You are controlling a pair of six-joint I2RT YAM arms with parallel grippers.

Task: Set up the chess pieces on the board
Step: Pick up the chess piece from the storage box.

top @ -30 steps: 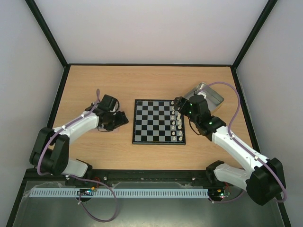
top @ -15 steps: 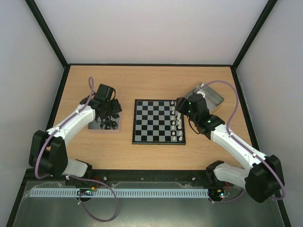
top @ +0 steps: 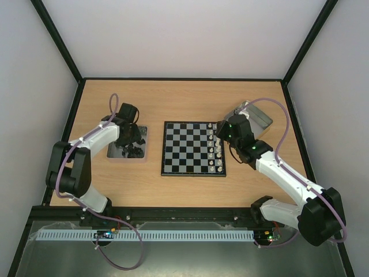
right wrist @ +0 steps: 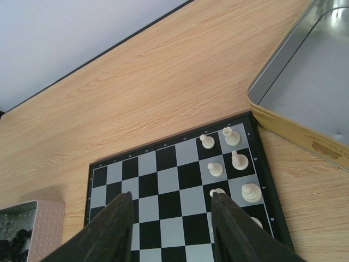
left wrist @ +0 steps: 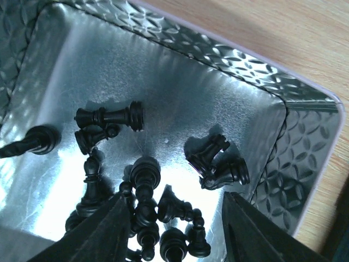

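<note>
Left pincer (left wrist: pixel 174 221) hangs spread inside the metal tray (left wrist: pixel 163 82) near the left edge of the desk (top: pixel 190 98). It straddles the heaped black chess pieces (left wrist: pixel 146 183), apparently gripping none. Right pincer (right wrist: pixel 172 218), spread and empty, hovers over the board (right wrist: pixel 163 188) mid-desk, near white pieces (right wrist: pixel 234 161).

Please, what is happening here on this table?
A robot is setting up a chess game. Its left pincer hangs open over a metal tray that holds a heap of black pieces; none is gripped. Its right pincer hangs open above the board, where white pieces stand along the right edge. No black piece shows on the board yet.
</note>
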